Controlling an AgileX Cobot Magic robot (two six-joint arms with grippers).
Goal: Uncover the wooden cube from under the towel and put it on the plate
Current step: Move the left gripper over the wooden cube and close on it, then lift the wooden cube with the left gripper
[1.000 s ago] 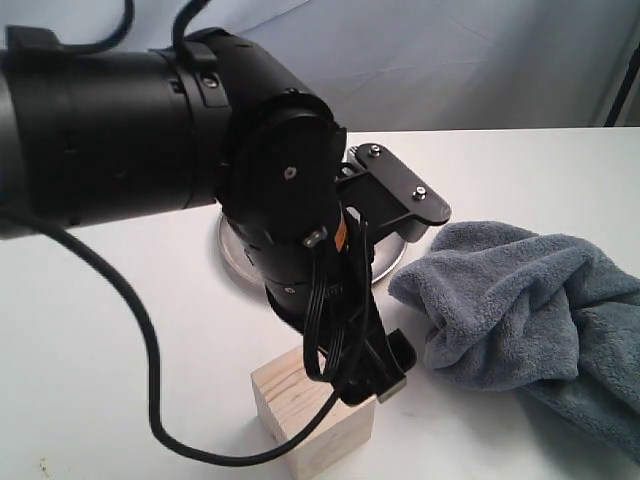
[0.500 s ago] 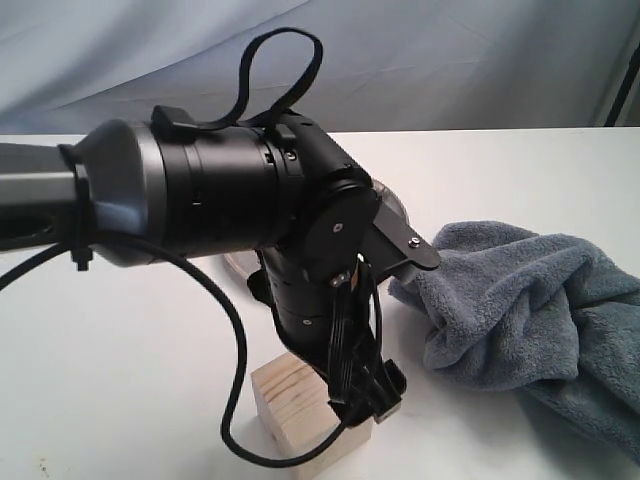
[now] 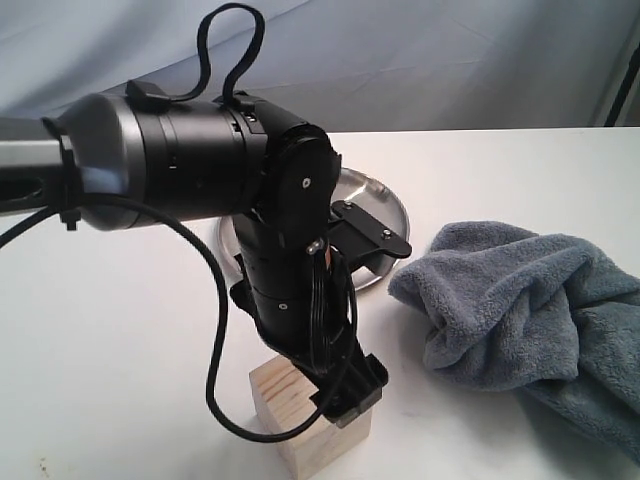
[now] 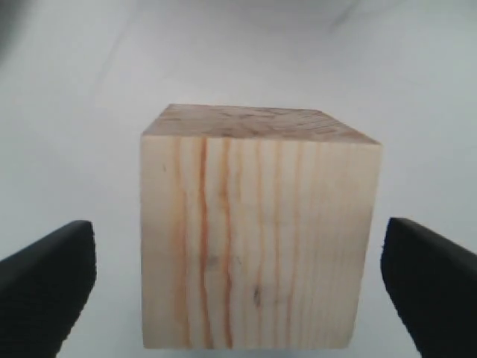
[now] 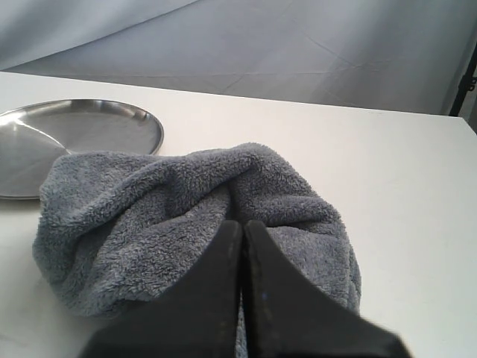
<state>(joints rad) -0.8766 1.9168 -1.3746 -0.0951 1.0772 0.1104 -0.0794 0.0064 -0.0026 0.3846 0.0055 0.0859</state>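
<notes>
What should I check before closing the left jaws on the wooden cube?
1. Wooden cube uncovered, apart from the towel: ok.
2. Left gripper jaws open, one on each side of the cube: ok.
3. Gap on both sides of the cube, narrower on one: ok.
4. Steel plate bare where visible, though the towel and the arm hide part of it: ok.
5. Right gripper jaws shut above the towel, with no cloth pinched: ok.
6. How far down the cube's sides the left jaws reach: cannot tell.
</notes>
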